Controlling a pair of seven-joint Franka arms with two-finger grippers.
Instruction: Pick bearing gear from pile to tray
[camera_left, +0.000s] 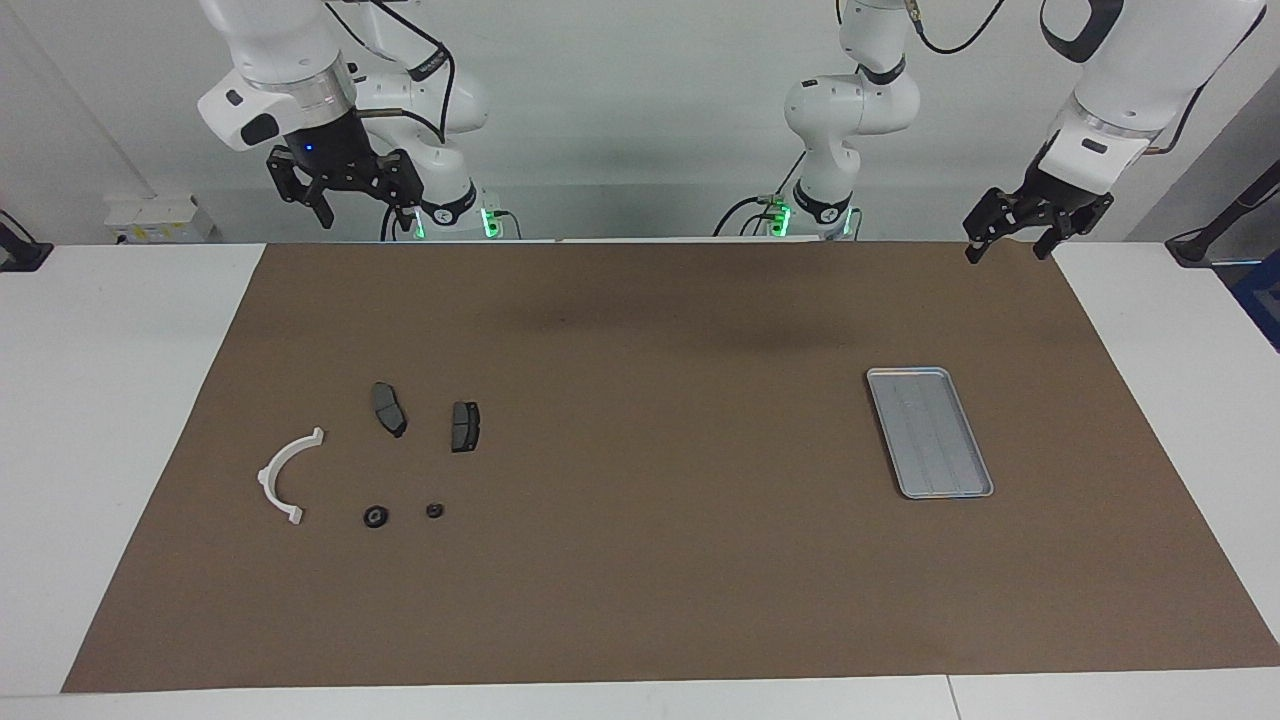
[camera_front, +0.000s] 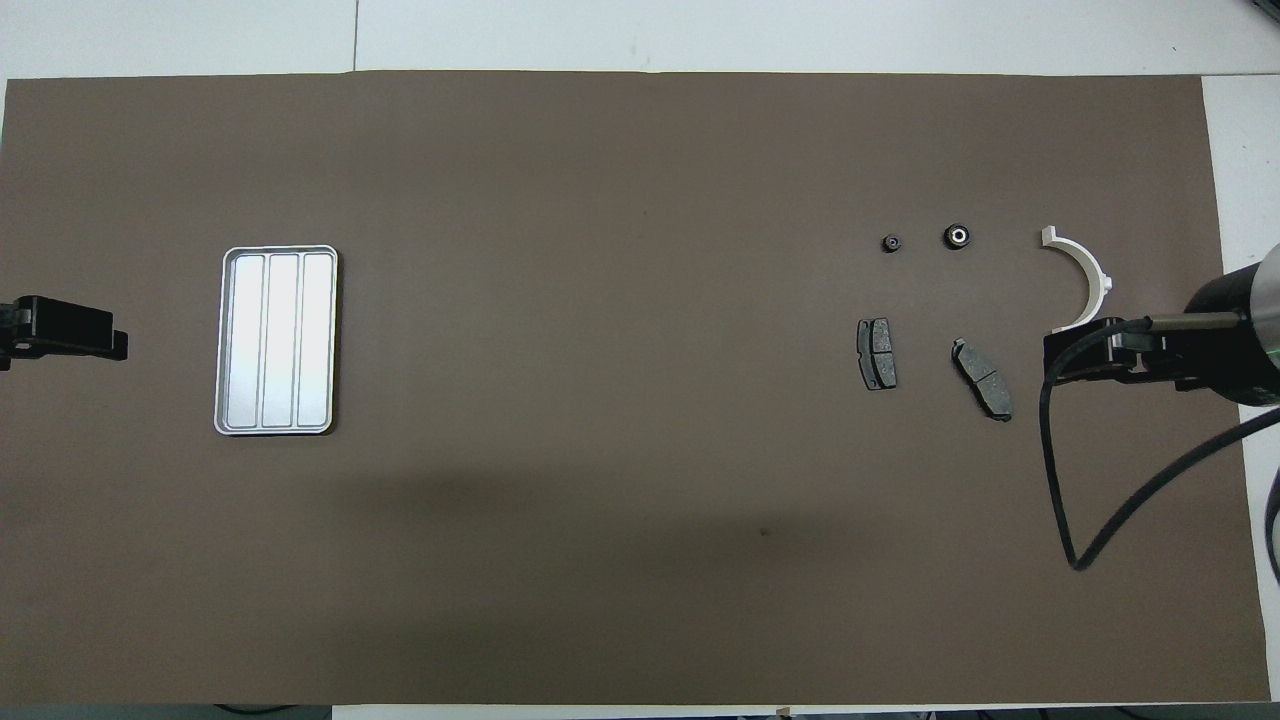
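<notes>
The pile lies on the brown mat toward the right arm's end. It holds a white curved arc (camera_left: 285, 470) (camera_front: 1085, 268), two dark grey pad plates (camera_left: 388, 408) (camera_left: 465, 426) and two small black round pieces (camera_left: 375, 516) (camera_left: 434, 510). The larger round piece (camera_front: 957, 236) has a pale centre. The silver tray (camera_left: 905, 372) (camera_front: 278, 250) is empty, toward the left arm's end. My right gripper (camera_left: 366, 222) (camera_front: 1055, 355) is open and raised, touching nothing. My left gripper (camera_left: 1007, 254) (camera_front: 110, 343) is open and raised over the middle of the mat's left end.
The brown mat (camera_left: 640, 580) covers most of the white table. White table margins show at both ends. A black cable (camera_front: 1050, 480) hangs from the right arm over the mat.
</notes>
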